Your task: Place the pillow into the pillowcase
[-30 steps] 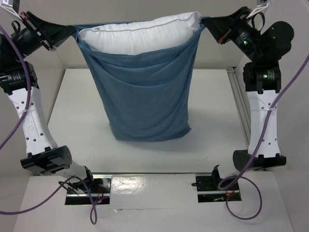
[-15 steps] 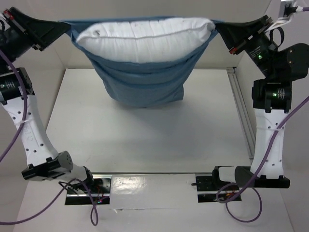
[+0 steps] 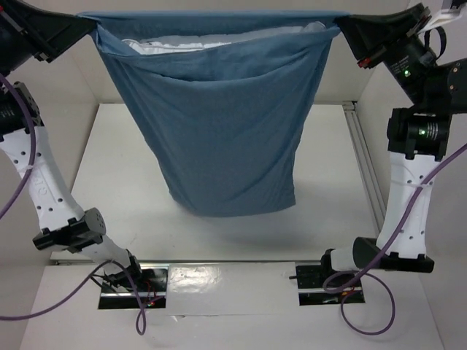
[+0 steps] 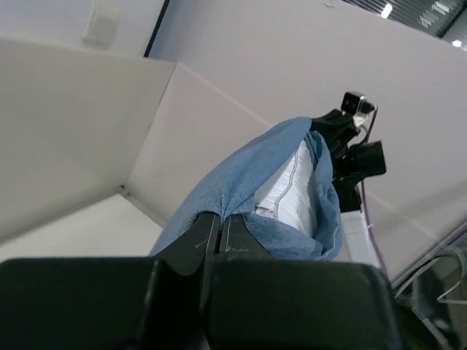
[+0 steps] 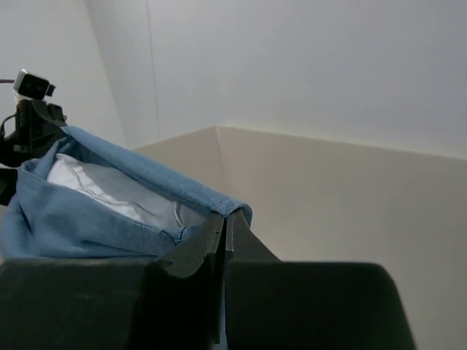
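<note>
Top external view: pillowcase (image 3: 226, 138) hangs stretched open over the table (image 3: 124, 197).
Its top corners are pinched by the left gripper (image 3: 92, 23) and right gripper (image 3: 340, 24); the pillow (image 3: 219, 41) sits inside, its white edge showing at the mouth.

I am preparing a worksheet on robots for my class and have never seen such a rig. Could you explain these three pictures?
Two robot arms are bolted at the near edge of a flat white table. The wide picture comes from a fixed camera above and behind them; the other two come from cameras on each wrist. The left end effector and the right end effector are each shut on a top corner of a dusty-blue wrinkled cloth pillowcase, holding it up over the table. A plump white fabric pillow sits inside, only its top edge showing at the open mouth. Whether the sack's bottom touches the table, I cannot tell.
</note>
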You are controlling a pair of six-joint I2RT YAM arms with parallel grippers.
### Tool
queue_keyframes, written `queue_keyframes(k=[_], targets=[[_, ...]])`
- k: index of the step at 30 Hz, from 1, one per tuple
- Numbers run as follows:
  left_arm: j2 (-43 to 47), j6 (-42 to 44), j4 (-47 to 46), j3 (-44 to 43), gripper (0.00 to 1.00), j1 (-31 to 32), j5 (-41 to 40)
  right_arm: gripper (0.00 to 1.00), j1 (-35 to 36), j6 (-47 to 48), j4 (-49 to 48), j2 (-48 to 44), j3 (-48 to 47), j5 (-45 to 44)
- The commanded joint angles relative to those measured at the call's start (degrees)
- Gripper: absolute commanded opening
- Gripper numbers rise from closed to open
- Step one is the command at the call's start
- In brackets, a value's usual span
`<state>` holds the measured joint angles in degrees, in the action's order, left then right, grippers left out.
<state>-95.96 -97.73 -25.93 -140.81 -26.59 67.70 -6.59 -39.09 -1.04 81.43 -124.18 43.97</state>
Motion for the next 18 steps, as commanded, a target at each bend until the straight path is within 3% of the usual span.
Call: queue_keyframes(k=[1,2,5,7,8,9,10,11,12,14,16,17,18], targets=[[8.5,0.8,-4.7,11.4,0.0,-2.5,-10.2,0.0,-3.2,-1.3,-11.0,-5.6,11.4,-9.9],[9.4,1.5,-4.7,16.5,0.0,-2.5,-10.2,0.0,-4.0,-3.8,-13.4,-6.1,11.6,-9.3],[2.7,-2.6,-3.6,1.9,0.0,-4.4,-8.6,0.0,-4.8,0.5,-4.1,-0.8,-7.4,-10.2],[3.2,-0.7,-3.6,3.8,0.0,-4.4,-8.6,0.0,-4.8,0.5,-6.8,-2.3,-1.6,-9.7],[7.6,1.0,-1.8,13.7,0.0,-2.2,-9.4,0.0,-4.8,0.0,-8.3,-4.6,3.7,-9.7],[8.7,2.1,-2.4,17.0,0.0,-2.2,-10.5,0.0,-4.8,-1.8,-9.7,-4.6,10.2,-9.6],[7.7,0.8,-3.2,16.3,0.0,-2.2,-10.5,0.0,-5.5,-4.0,-12.0,-3.7,9.3,-8.2],[5.3,-1.9,-6.0,7.8,0.0,-3.5,-9.6,0.0,-5.5,-4.1,-10.6,-1.5,5.5,-8.2],[-0.3,-8.3,-7.7,2.4,0.0,-4.7,-9.6,0.0,-6.2,-0.5,-7.8,-0.1,-6.3,-11.4],[-4.1,-12.2,-8.5,-8.0,0.0,-7.9,-10.5,0.0,-6.2,-1.3,-7.7,0.9,-11.4,-11.4],[-0.1,-9.6,-9.1,-1.3,0.0,-7.1,-10.0,0.0,-6.2,-1.3,-10.2,-2.1,-2.1,-12.2],[3.3,-6.9,-8.4,12.5,0.0,-4.2,-9.3,0.0,-6.2,-2.6,-11.2,-4.4,8.4,-11.6],[6.3,1.2,-5.6,17.3,0.0,-2.6,-10.1,0.0,-6.2,-4.1,-12.8,-4.4,12.0,-9.5]])
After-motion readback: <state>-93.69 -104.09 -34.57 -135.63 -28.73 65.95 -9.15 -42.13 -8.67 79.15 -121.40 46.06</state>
